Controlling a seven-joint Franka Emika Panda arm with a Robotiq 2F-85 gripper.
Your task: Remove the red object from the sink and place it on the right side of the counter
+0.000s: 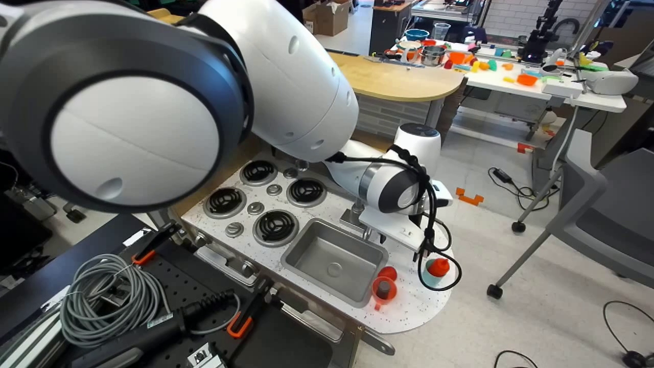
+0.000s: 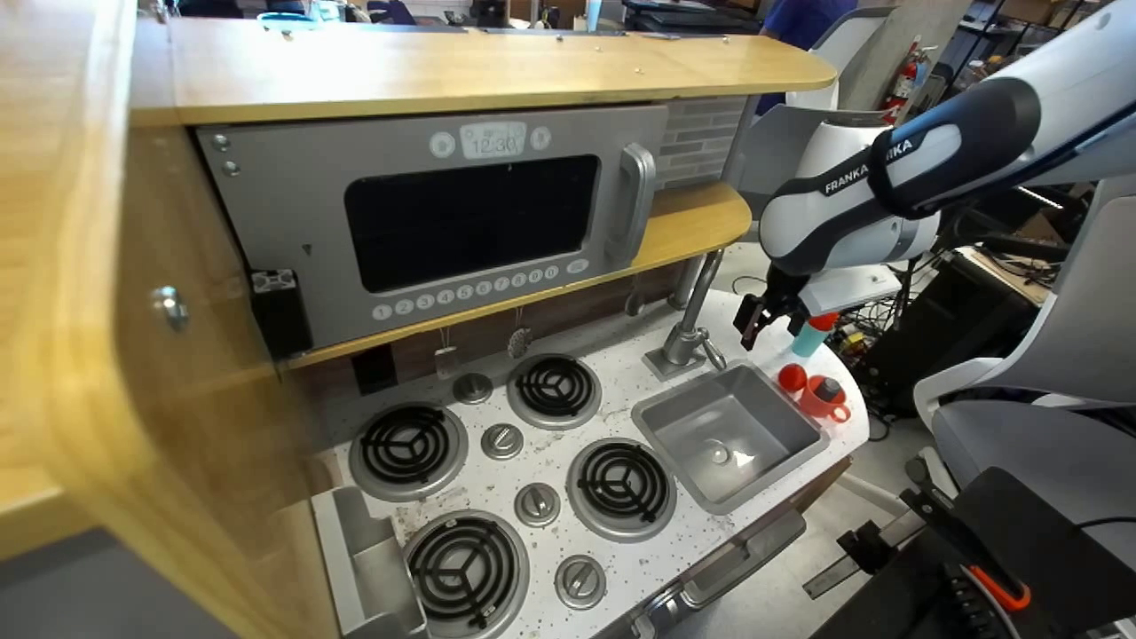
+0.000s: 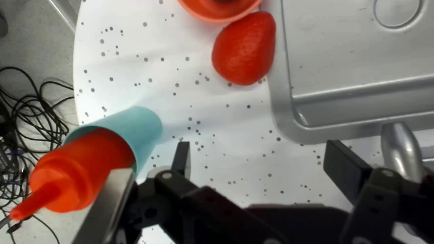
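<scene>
White rounded arm (image 1: 306, 87), looped black cable (image 1: 429, 233), white FRANKA lettering (image 2: 846, 181), black hand (image 3: 259, 156)

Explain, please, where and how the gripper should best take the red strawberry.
Probably from above: set the gripper across the red strawberry at its widest part, gripping the side facing the sink and the one opposite. Its rounded body bulges there; the orange-red cup crowds another side.
</scene>
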